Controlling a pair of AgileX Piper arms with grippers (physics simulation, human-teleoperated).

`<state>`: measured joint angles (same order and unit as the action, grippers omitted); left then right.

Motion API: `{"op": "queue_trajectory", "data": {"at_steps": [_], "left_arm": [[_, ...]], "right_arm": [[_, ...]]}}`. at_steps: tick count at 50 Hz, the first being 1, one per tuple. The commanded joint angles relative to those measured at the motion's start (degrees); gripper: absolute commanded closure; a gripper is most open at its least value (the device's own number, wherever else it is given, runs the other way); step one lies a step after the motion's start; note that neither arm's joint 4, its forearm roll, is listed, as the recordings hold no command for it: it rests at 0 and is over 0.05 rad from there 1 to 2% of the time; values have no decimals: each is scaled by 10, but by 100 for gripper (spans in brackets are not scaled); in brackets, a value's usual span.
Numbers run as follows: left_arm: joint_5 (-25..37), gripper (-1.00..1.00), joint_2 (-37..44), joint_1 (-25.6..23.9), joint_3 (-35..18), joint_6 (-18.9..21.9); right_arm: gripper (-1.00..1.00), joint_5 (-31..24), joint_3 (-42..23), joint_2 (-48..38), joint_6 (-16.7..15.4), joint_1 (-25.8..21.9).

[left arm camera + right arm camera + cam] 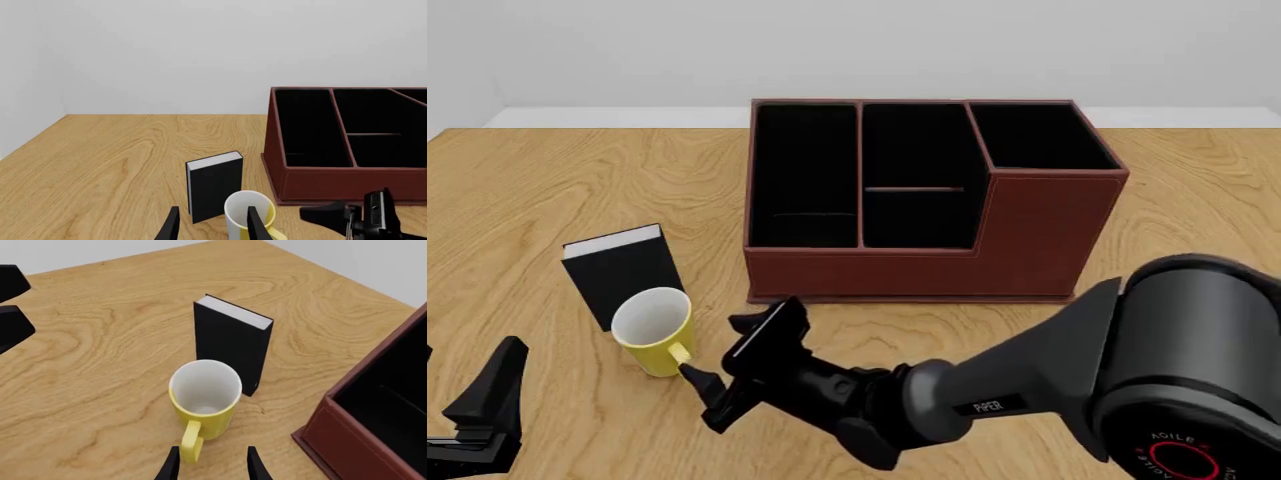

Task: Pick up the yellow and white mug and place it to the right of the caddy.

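The yellow and white mug (651,325) stands upright on the table, left of and in front of the reddish-brown caddy (1028,240). Its handle points toward my right gripper (714,350), which is open, low over the table, with the handle just in front of its fingertips. In the right wrist view the mug (203,390) is straight ahead of the open right gripper (212,467), and the caddy (347,440) is at the side. My left gripper (494,400) is open and empty, left of the mug. In the left wrist view the mug (237,207) shows past the open left gripper (213,227), beside the caddy (333,180).
A small black book (627,270) with white pages stands upright right behind the mug, also in the left wrist view (215,187) and the right wrist view (230,350). The right arm (1028,390) stretches across the table in front of the caddy.
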<state>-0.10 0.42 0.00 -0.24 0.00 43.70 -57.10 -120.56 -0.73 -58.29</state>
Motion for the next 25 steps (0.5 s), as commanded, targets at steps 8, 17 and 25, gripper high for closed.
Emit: {"op": "queue_trajectory", "data": {"at_steps": [8, 17, 25], "left_arm": [[0, -100, 0, 0, 0, 0], [0, -100, 0, 0, 0, 0], [0, -100, 0, 0, 0, 0]], "right_arm": [[-100, -8, -23, -21, 5, -3], [-100, -9, -28, -25, 7, -5], [-100, -10, -33, -32, 7, -7]]}}
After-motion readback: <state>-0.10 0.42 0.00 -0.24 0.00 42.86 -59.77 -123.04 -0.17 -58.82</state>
